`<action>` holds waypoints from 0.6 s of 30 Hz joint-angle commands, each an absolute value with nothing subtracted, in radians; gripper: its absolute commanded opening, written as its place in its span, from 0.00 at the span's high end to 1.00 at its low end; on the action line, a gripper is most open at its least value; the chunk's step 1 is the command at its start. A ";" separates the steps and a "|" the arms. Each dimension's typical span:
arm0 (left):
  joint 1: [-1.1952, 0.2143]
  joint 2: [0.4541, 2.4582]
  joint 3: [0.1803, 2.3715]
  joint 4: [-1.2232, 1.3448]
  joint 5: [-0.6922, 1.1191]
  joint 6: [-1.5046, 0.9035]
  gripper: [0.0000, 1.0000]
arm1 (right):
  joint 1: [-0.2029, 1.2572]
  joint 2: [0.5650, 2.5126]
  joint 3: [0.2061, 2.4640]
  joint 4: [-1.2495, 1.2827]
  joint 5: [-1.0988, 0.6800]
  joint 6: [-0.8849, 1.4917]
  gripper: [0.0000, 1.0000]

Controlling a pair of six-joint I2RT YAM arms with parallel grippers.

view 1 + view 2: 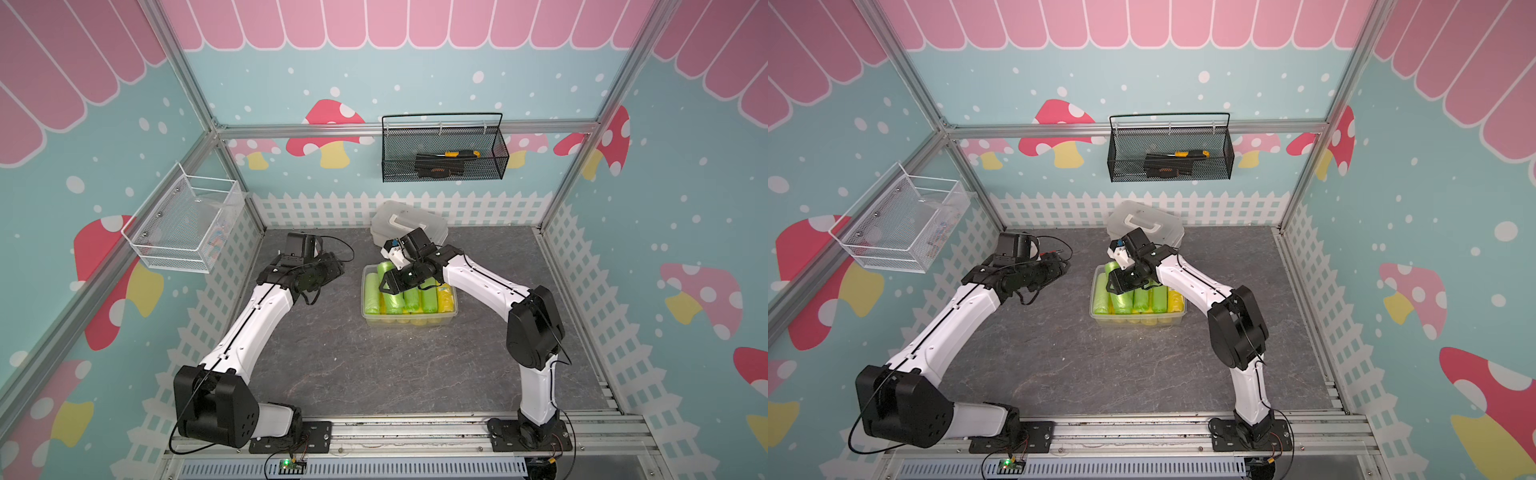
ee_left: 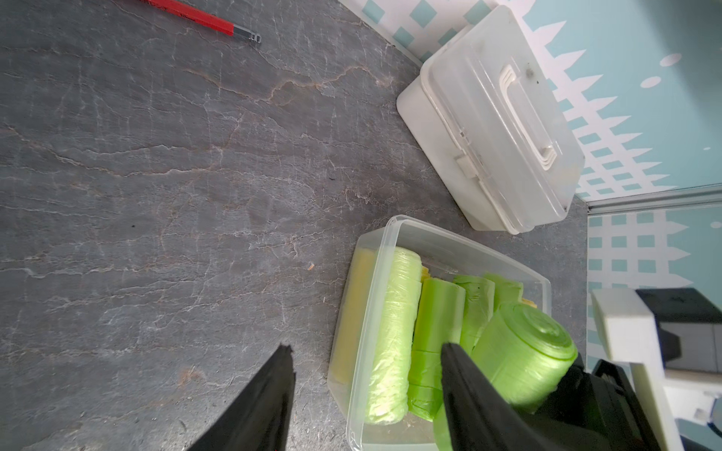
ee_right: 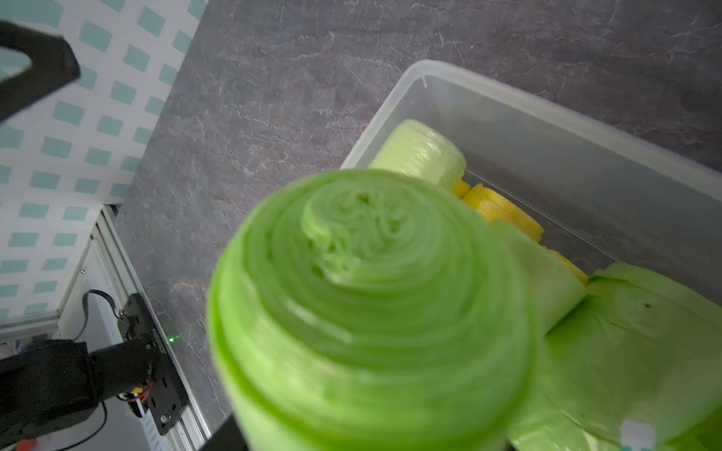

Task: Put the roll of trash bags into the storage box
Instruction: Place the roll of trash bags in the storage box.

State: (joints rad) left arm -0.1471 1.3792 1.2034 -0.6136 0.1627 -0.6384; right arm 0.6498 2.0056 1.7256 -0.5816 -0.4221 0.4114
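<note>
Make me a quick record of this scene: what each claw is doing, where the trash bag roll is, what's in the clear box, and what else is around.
right claw: shut on the roll of trash bags
roll position: over the storage box, not yet released
left claw: open, empty, apart from the box
box contents: green rolls and yellow rolls
behind box: white case, lid shut
also on table: red-handled tool
back wall: black mesh basket with tools

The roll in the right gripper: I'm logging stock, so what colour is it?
The roll is bright green; the right wrist view shows it best.
</note>
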 commanded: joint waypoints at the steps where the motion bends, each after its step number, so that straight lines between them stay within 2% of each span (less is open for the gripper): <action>1: -0.133 1.353 1.182 -0.608 0.182 -0.615 0.38 | 0.641 2.036 1.737 -0.469 -0.485 0.554 0.51; 12: -0.124 1.353 1.175 -0.609 0.188 -0.614 0.38 | 0.632 2.075 1.682 -0.466 -0.537 0.656 0.51; 18: -0.124 1.356 1.178 -0.609 0.192 -0.616 0.38 | 0.631 2.081 1.663 -0.483 -0.554 0.654 0.47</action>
